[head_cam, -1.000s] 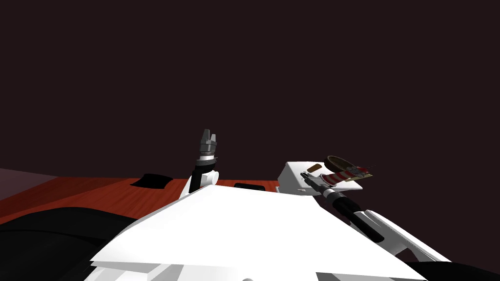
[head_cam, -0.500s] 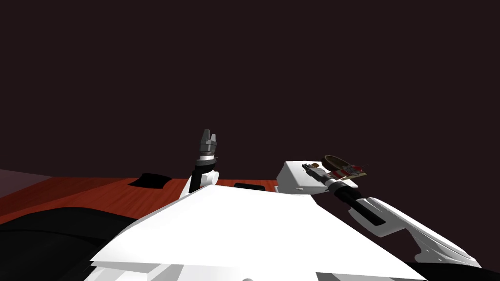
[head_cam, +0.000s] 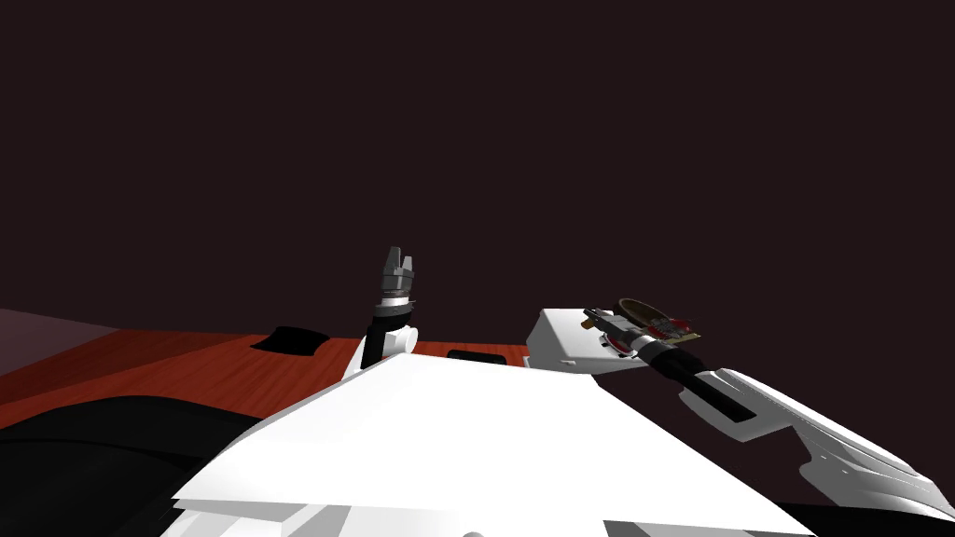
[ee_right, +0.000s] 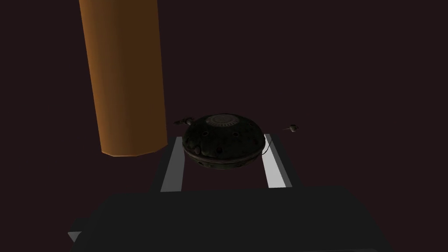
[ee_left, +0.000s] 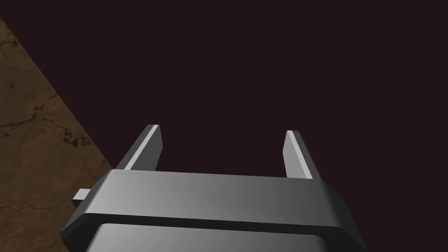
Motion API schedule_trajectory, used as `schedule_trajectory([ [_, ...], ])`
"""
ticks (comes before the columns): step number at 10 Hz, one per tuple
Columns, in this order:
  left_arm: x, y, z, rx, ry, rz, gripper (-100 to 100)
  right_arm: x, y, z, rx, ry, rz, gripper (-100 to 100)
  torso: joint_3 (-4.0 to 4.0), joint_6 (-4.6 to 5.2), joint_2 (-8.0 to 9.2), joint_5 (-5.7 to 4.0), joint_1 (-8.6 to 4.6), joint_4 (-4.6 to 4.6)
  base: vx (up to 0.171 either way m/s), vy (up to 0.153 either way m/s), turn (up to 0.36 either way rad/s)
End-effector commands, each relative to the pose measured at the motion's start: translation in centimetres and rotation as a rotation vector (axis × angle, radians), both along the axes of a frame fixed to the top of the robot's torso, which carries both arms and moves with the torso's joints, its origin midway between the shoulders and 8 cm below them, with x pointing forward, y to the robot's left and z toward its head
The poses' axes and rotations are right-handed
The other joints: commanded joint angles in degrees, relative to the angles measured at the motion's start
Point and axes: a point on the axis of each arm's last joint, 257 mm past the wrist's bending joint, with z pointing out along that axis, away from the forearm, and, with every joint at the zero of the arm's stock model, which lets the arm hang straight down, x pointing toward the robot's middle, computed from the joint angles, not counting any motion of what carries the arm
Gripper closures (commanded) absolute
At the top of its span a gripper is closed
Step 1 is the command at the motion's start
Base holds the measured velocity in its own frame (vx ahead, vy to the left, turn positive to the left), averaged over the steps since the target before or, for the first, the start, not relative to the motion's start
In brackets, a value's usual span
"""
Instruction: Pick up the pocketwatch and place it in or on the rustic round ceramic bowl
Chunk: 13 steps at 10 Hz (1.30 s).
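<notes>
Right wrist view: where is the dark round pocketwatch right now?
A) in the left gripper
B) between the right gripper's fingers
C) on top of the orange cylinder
B: the pocketwatch sits in the right gripper, whose fingers press its sides, beside the orange cylinder; the left gripper is open with nothing in it.

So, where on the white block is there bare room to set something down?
The block looks bare on its left part, from its left edge to the right tool. Its right end is crowded: the bowl and a red-and-white thing sit close together there, and the tool, shut on the watch, is beside an orange cylinder.
</notes>
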Motion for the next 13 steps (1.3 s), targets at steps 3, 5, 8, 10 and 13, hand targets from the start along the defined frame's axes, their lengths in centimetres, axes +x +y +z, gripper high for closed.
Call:
schedule_trajectory([
  [3, 0.0, 0.0, 0.0, 0.000, 0.000, 0.000, 0, 0.4, -2.3, 0.8, 0.004, 0.003, 0.000, 100, -0.01, 0.04, -0.01, -0.01, 0.06, -0.02, 0.001, -0.030, 0.043],
  [5, 0.0, 0.0, 0.0, 0.000, 0.000, 0.000, 0, 0.4, -3.3, 1.1, 0.005, 0.005, -0.001, 100, 0.00, 0.02, 0.00, 0.02, 0.08, 0.00, -0.004, -0.026, 0.053],
  [8, 0.0, 0.0, 0.0, 0.000, 0.000, 0.000, 0, 0.3, -5.3, 1.5, 0.010, 0.014, -0.010, 100, -0.01, 0.03, -0.03, 0.05, 0.07, 0.01, 0.003, -0.025, 0.051],
  [10, 0.0, 0.0, 0.0, 0.000, 0.000, 0.000, 0, 0.1, -6.6, 1.9, 0.020, 0.022, -0.007, 100, 0.00, 0.07, -0.02, 0.06, 0.07, 0.01, 0.003, -0.031, 0.064],
  [13, 0.0, 0.0, 0.0, 0.000, 0.000, 0.000, 0, -0.6, -8.6, 1.8, 0.019, 0.038, -0.035, 100, 0.03, 0.11, 0.03, 0.08, 0.10, 0.03, 0.001, -0.024, 0.030],
])
